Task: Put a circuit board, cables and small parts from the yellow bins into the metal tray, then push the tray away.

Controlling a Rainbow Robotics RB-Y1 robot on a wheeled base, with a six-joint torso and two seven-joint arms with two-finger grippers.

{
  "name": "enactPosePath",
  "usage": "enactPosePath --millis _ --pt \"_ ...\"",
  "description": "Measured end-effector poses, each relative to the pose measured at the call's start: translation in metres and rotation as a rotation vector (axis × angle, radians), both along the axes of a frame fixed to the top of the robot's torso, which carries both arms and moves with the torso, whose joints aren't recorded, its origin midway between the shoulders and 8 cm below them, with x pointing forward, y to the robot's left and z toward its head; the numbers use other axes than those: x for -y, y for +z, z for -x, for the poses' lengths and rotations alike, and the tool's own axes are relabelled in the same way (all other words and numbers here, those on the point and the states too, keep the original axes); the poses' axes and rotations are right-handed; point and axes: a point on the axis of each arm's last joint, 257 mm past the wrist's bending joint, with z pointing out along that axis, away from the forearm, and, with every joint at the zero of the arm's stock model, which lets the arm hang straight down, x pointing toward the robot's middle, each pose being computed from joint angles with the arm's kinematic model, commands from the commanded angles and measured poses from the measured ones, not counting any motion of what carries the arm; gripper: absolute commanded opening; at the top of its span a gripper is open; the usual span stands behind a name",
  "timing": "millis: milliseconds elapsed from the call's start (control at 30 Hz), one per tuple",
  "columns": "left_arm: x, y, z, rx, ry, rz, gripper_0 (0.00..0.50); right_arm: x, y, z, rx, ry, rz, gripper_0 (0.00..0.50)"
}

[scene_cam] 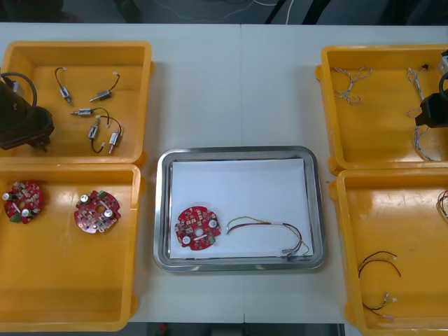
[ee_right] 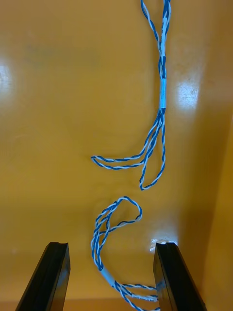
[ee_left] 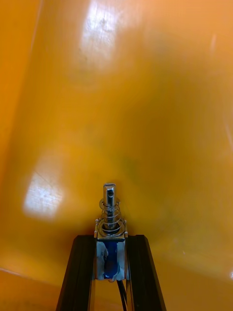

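At the left edge of the far left yellow bin (scene_cam: pixel 133 56), my left gripper (ee_left: pixel 110 243) is shut on a small metal part (ee_left: pixel 110 214), a spring-wound pin with a black lead, just above the bin floor. Several more small metal parts (scene_cam: pixel 98 119) lie in that bin. Over the far right yellow bin (scene_cam: pixel 378 133), my right gripper (ee_right: pixel 111 245) is open, its fingers either side of a twisted blue and white cable (ee_right: pixel 109 228). A second such cable (ee_right: pixel 155 136) lies farther on. The metal tray (scene_cam: pixel 315 210) holds a round red circuit board (scene_cam: pixel 194 227) and a cable (scene_cam: pixel 269 231).
The near left bin (scene_cam: pixel 70 280) holds two red circuit boards (scene_cam: pixel 96 211). The near right bin (scene_cam: pixel 392 210) holds black and red and yellow cables (scene_cam: pixel 378 262). More blue and white cables (scene_cam: pixel 350 82) lie in the far right bin. Bare table runs between the bins beyond the tray.
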Motion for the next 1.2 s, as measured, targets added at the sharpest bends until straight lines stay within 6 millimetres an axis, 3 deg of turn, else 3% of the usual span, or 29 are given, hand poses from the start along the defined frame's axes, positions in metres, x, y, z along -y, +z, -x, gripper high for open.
enactPosePath --millis 233,633,867,1067,1100,1133,1200 --pt "0.01 0.006 0.016 -0.082 -0.011 0.016 0.0 0.007 -0.014 -0.004 0.007 -0.02 -0.007 0.5" --pt "0.063 0.075 0.027 -0.106 -0.161 0.034 0.0 0.003 -0.032 -0.011 0.015 -0.02 -0.033 0.5" --pt "0.096 0.103 0.044 -0.122 -0.227 -0.023 0.0 0.0 -0.036 -0.011 0.005 -0.008 -0.02 0.5" --pt "0.123 0.126 0.057 -0.091 -0.055 -0.006 0.0 0.0 -0.043 -0.012 0.008 -0.017 -0.035 0.345" --pt "0.128 0.13 0.058 -0.076 -0.023 -0.001 0.0 0.001 -0.044 -0.011 0.006 -0.018 -0.037 0.25" --pt "0.135 0.134 0.057 -0.058 0.008 0.008 0.0 0.0 -0.045 -0.011 0.004 -0.018 -0.038 0.104" --pt "0.15 0.142 0.056 -0.014 0.025 0.025 0.0 0.001 -0.045 -0.011 0.004 -0.019 -0.038 0.0"
